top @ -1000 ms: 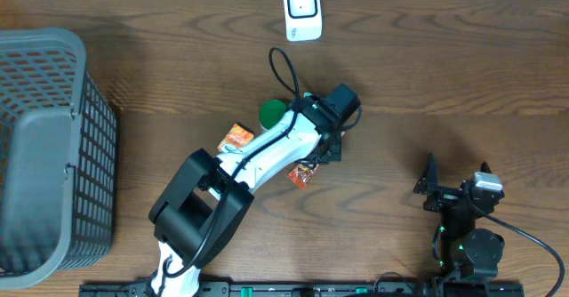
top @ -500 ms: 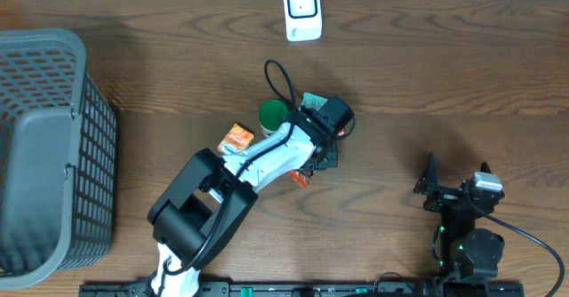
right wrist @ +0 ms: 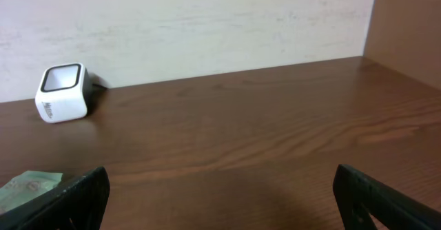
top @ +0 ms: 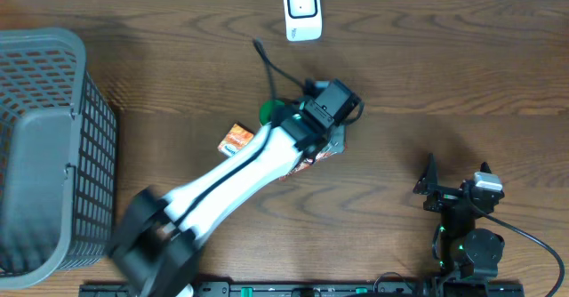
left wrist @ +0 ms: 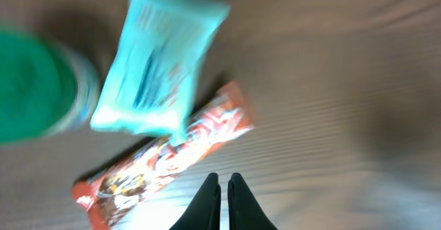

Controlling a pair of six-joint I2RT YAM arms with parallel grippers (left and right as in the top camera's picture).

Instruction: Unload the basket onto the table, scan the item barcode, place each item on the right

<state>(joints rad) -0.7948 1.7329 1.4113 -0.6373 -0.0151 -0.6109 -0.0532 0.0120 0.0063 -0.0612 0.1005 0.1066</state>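
- Left pincer (left wrist: 222,189): is being held shut, its dark fingertips pressed together with nothing between them; it is being pointed down just short of the red wrapper's lower edge.
- Pale blue packet (left wrist: 155,65): a flat, soft-cornered pouch with darker printed lines, which are being blurred in the wrist view so that no barcode can be made out. It is being shown tilted, its lower edge overlapping the red wrapper, just beside the green lid.
- Red wrapper (left wrist: 165,158): a long, glossy red-orange bar with white lettering, lying aslant on the counter (top: 444,75).
- Green-lidded can (top: 269,112): is being partly hidden by the left arm in the overhead view.
- Orange carton (top: 236,138): is being seen just left of the arm.
- White scanner (top: 301,11): is standing at the far edge, well apart from the items.
- Right pincer (top: 458,168): is being held wide and empty, near the front right.
- Grey basket (top: 98,128): is standing at the far left.
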